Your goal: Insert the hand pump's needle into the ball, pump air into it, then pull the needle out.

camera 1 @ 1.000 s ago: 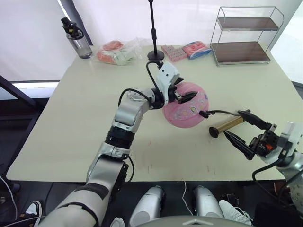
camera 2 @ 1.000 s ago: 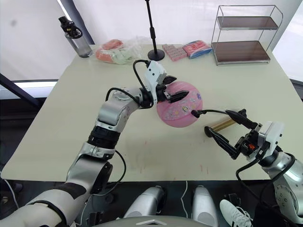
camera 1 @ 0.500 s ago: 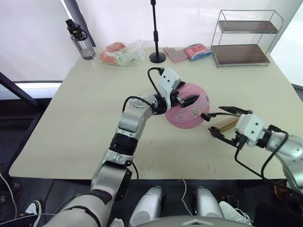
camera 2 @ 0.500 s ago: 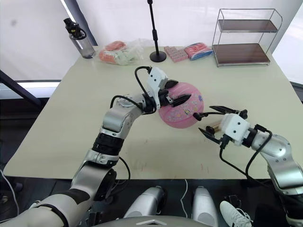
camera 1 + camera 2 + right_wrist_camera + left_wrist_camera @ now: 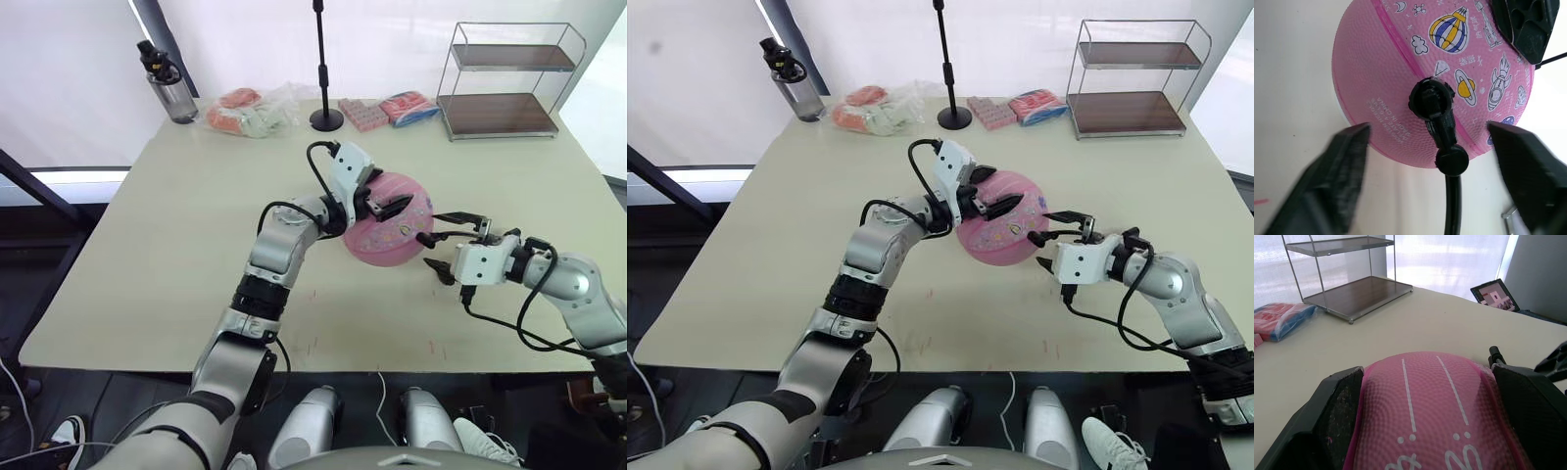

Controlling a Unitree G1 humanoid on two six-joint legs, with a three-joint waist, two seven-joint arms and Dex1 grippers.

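Ball (image 5: 386,231) sat on the table (image 5: 176,245) near its middle, pinched between the fingers of the left gripper (image 5: 384,204). Right gripper (image 5: 446,245) hovered just beside the ball's right side, fingers spread wide with the pump's hose between them, closer in than half a second earlier. Right wrist view revealed the black hose fitting (image 5: 1431,100) seated against the ball's skin, with the hose (image 5: 1452,196) trailing back between the spread fingers; needle itself hidden inside the fitting. Same view showed printed pictures: a striped hot-air balloon, a ringed planet, a rocket, plus small white lettering too fine to read. Left wrist view showed the pebbled pink top of the ball with two white lines. Hand pump's body could not be made out behind the right gripper. Farther back stood a wire shelf (image 5: 507,73), pink packets (image 5: 387,106), a black stand (image 5: 324,69), a bagged bundle (image 5: 251,109) and a water bottle (image 5: 167,82).
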